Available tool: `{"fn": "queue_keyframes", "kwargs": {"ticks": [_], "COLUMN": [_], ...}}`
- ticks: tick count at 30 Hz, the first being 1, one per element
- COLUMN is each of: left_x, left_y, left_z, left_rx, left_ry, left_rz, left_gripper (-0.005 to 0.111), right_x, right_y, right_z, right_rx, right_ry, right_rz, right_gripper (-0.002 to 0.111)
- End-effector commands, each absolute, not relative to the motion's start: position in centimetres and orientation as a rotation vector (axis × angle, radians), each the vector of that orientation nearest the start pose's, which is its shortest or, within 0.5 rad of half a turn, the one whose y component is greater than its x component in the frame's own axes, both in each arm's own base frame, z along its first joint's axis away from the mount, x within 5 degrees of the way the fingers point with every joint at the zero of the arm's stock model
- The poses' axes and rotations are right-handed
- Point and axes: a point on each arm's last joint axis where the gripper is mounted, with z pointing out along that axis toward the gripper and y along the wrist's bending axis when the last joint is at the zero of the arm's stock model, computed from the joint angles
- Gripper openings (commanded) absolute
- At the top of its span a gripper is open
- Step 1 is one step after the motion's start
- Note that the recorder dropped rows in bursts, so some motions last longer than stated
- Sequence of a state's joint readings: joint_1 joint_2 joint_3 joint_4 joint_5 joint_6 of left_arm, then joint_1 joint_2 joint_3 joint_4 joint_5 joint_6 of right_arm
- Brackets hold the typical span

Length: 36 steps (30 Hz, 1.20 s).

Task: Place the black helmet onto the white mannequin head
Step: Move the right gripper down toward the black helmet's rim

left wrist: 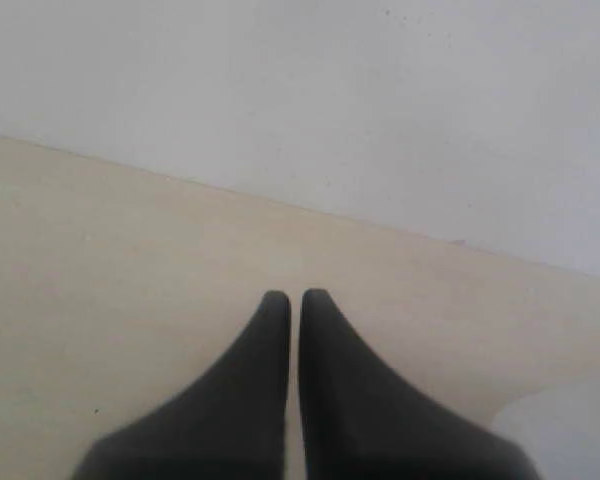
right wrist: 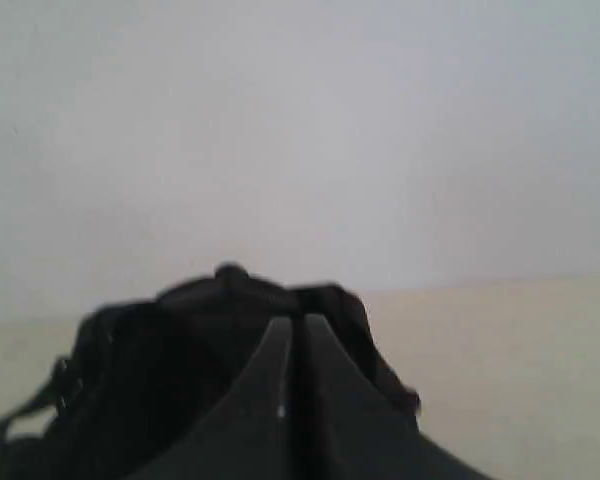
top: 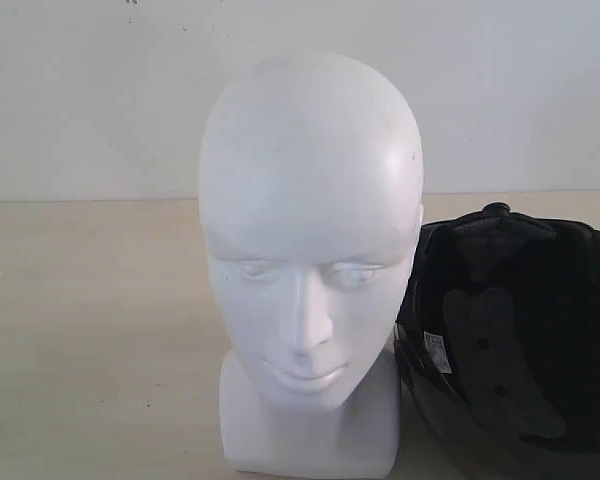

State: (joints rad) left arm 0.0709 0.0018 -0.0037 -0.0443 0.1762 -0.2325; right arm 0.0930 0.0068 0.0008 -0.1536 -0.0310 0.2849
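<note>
Pale wooden tabletop (top: 90, 330) against white wall (top: 80, 100), white mannequin head (top: 310, 250) upright at centre, open wood on the left side — black helmet (top: 520, 330) just beside it on the right, padded lining showing, cut by frame edge, left gripper (left wrist: 295, 297) closed, empty, over open wood, right gripper (right wrist: 300, 322) closed, empty — helmet beyond its tips

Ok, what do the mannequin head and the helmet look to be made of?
The white mannequin head: probably moulded plastic or foam, smooth and matte, with a soft highlight on the crown. The black helmet: its lining looks like padded fabric, dull with seams; the lower edge glints, suggesting a hard glossy shell or visor.
</note>
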Motion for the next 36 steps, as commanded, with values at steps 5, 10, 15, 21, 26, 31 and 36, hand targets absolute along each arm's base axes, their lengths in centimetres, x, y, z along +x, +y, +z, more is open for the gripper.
{"fn": "queue_keyframes", "kwargs": {"ticks": [5,10,15,21,26,31,36], "left_x": [5.6,5.6,5.6,5.6,5.6,5.6,5.6], "left_y": [0.3,0.3,0.3,0.3,0.3,0.3,0.3], "left_z": [19.7,19.7,19.7,19.7,19.7,19.7,19.7], "left_rx": [-0.279,-0.279,-0.279,-0.279,-0.279,-0.279,-0.279], "left_ry": [1.642,1.642,1.642,1.642,1.642,1.642,1.642], "left_rz": [-0.165,-0.165,-0.165,-0.165,-0.165,-0.165,-0.165], "left_gripper": [0.004,0.004,0.004,0.004,0.004,0.004,0.004], "right_x": [4.0,2.9,3.9,6.0,6.1,6.3,7.5], "right_y": [1.0,0.1,-1.1,1.2,3.6,4.9,5.2], "right_z": [26.7,31.9,35.4,35.1,33.6,33.4,34.1], "right_rx": [0.011,0.041,0.156,-0.118,-0.275,-0.346,-0.371], "right_ry": [1.065,1.215,1.454,1.934,2.248,2.306,2.200], "right_rz": [0.333,0.179,0.057,0.134,0.435,0.619,0.638], "right_gripper": [0.000,0.000,0.000,0.000,0.000,0.000,0.000]}}
